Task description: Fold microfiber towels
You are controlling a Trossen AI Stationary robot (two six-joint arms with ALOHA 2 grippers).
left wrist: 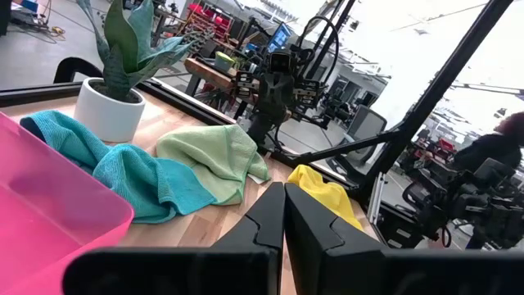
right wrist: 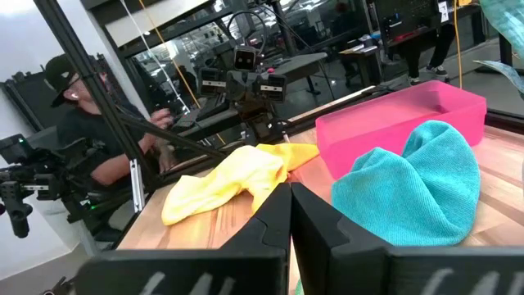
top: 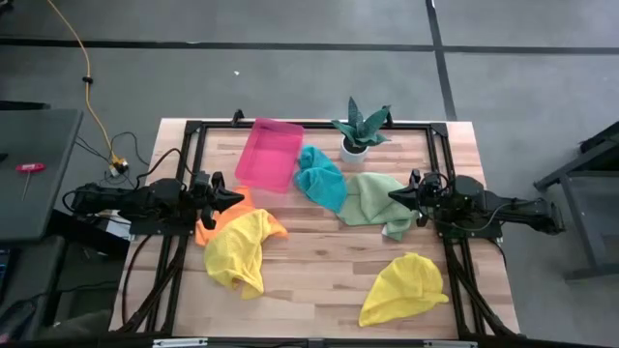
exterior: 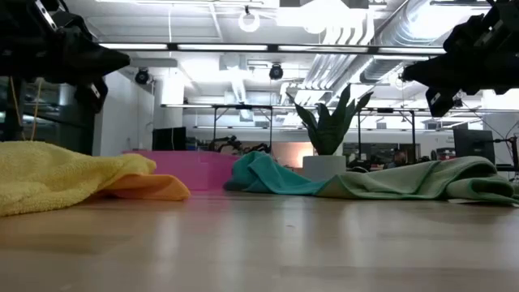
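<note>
Five towels lie crumpled on the wooden table. An orange towel (top: 215,222) lies partly under a yellow one (top: 242,249) at the left. A teal towel (top: 322,179) and a light green one (top: 375,201) touch near the middle. A second yellow towel (top: 404,288) lies at the near right. My left gripper (top: 239,196) is shut and empty, raised above the orange towel's far edge (exterior: 122,58). My right gripper (top: 393,196) is shut and empty, raised above the light green towel (exterior: 408,71). Both point toward the table's middle.
A pink plastic tray (top: 269,153) stands at the far middle, next to the teal towel. A potted plant (top: 356,130) in a white pot stands at the far edge. A black frame (top: 440,135) rims the table. A person (right wrist: 82,123) sits beyond the table's left side.
</note>
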